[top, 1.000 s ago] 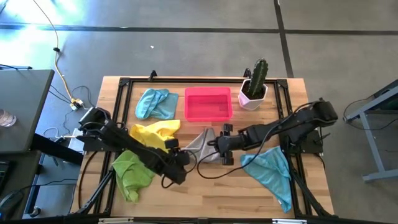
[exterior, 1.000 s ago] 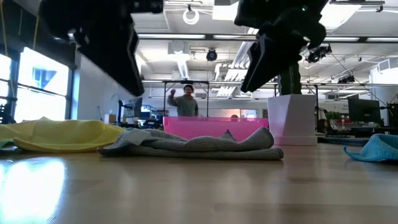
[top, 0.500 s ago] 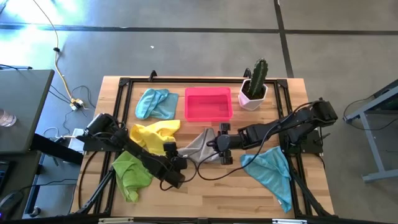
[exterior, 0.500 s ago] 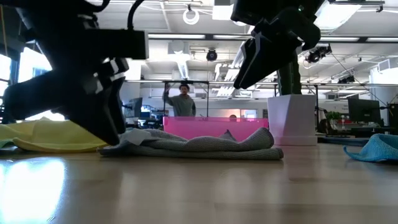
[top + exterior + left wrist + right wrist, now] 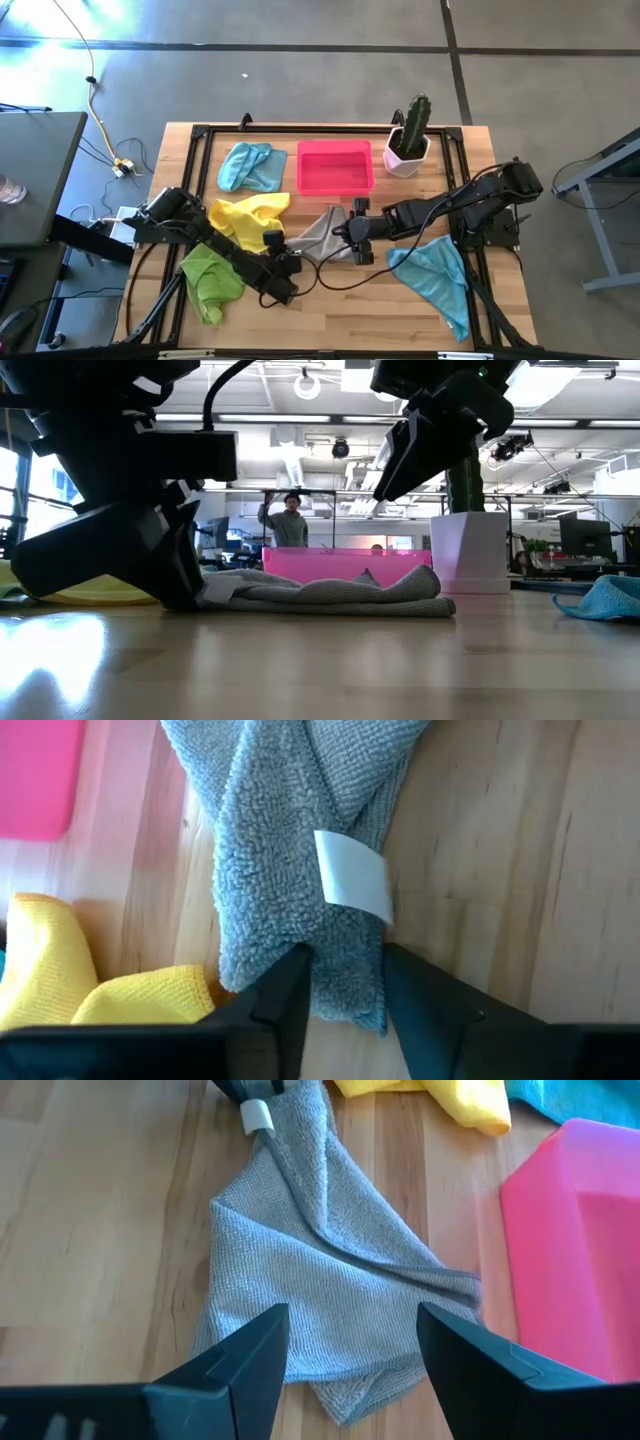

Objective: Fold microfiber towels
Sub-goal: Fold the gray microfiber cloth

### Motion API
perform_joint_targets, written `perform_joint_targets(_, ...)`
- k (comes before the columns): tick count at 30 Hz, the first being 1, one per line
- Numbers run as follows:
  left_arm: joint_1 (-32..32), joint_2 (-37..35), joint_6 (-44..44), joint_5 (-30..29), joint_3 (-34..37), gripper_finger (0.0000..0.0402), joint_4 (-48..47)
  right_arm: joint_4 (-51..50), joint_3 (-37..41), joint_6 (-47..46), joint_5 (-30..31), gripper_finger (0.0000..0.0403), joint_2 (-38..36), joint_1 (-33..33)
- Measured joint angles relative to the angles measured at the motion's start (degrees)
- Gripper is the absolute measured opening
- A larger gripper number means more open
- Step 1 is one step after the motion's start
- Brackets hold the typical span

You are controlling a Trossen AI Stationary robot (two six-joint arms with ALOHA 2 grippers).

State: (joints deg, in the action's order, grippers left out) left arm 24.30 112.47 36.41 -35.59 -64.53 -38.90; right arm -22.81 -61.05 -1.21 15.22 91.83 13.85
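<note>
The grey microfiber towel (image 5: pixel 322 237) lies crumpled just in front of the pink tray (image 5: pixel 335 166). The left gripper (image 5: pixel 343 988) is down on the table at the towel's corner farthest from the tray, its 2 fingers closing on that corner beside a white tag (image 5: pixel 353 876). The right gripper (image 5: pixel 351 1342) hovers over the towel's other side, fingers spread, touching nothing.

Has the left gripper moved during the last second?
Yes. In the low view the left gripper has come down from above the yellow towel to the table, at the grey towel's near corner, which now lies between its fingers.
</note>
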Motion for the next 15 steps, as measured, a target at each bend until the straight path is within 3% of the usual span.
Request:
perform_joint_targets(7, 0.1, -0.3, 0.3, 0.1, 0.2, 0.0009, -0.3, 0.0, 0.0, 0.0, 0.0, 0.0216, 0.0, 0.0)
perform_joint_targets(15, 0.2, -0.3, -0.5, 0.7, -5.1, 0.0002, -4.9, 0.1, 0.0, 0.3, 0.0, 0.0216, 0.0, 0.0)
